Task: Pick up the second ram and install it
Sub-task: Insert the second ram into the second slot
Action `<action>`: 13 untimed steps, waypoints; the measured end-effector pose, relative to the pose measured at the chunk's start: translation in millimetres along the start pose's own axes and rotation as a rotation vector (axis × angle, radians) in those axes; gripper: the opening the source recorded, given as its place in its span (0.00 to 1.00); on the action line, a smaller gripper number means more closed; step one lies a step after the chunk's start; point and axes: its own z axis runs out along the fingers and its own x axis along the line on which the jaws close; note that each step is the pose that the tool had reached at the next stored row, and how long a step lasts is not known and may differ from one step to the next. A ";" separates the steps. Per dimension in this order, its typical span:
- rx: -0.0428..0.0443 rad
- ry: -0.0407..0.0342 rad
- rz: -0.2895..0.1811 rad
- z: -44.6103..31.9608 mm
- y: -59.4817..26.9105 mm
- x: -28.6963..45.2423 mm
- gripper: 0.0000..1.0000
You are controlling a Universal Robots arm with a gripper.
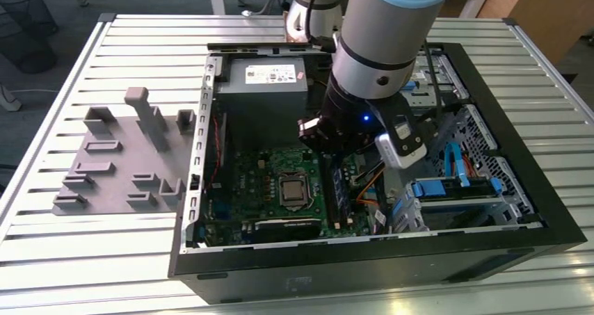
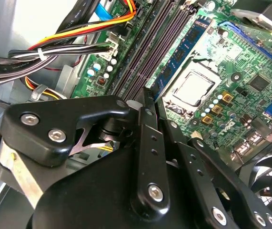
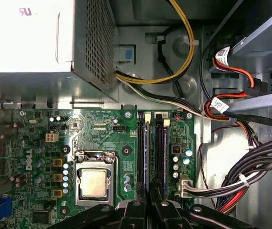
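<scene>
The CPU socket [image 3: 92, 183] is taken as the landmark. The second ram [image 3: 145, 143] is seen edge-on in the first wrist view as a thin bluish strip standing upright in the long black slot nearest the socket, just beside it and running parallel to its side. In the second wrist view the same stick [image 2: 186, 45] shows its blue face and small chips, turned away from the socket [image 2: 193, 88].

The gripper [image 3: 147, 210] is set over the end of the stick. Its fingers [image 3: 133, 210] are drawn narrow, with only a thin gap between them, and the stick's edge runs straight into that gap; it is judged to be clamped there, though the contact itself is hidden by the finger bodies. Whether the stick is fully seated cannot be told.

In the exterior view the arm [image 1: 380, 58] is reached down into the open computer case [image 1: 371, 259], just on the exterior view's right of the socket [image 1: 294, 188]; the grey holder tray [image 1: 111, 169] lies well apart from the socket, outside the case.

The stick is judged light, stiff and thin, and fragile at its chips and contact edge; it is best held by its two flat faces near the upper edge and kept square to the slot, since a tilt under pressure could bend it or jam it.
</scene>
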 end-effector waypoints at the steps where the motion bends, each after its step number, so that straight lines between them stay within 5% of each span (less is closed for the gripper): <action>1: 0.0001 0.0000 0.000 -0.7 0.0 0.0 0.14; 13: 0.0000 0.0000 0.000 1.2 0.0 -0.1 0.14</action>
